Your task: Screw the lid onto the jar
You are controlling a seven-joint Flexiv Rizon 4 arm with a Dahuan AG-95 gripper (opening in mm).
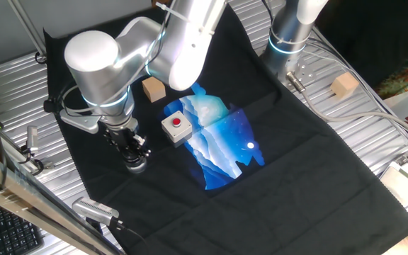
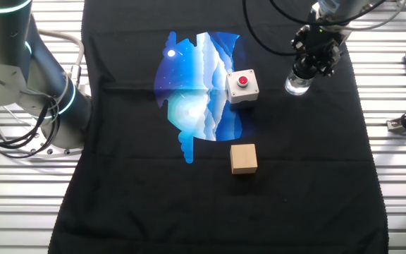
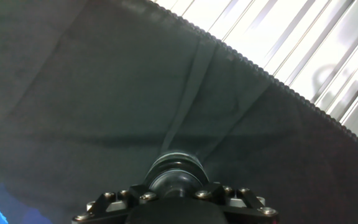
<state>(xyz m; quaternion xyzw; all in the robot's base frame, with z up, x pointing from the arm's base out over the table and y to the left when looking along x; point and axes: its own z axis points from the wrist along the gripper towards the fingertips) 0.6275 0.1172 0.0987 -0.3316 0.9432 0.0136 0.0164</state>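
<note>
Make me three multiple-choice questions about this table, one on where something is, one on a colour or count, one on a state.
1. Where is the gripper?
A. over the cube
B. over the jar
C. over the button box

2. What colour is the box's button?
A. red
B. green
C. yellow

3. How does the jar stand?
A. on its side
B. upright on the cloth
C. lifted in the air

Answers:
1 B: the jaws sit on top of the jar, away from the cube.
2 A: the box has a red button.
3 B: its base rests on the black cloth.

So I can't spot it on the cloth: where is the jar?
The jar stands directly under the gripper, right of the red-button box in the other fixed view.
</note>
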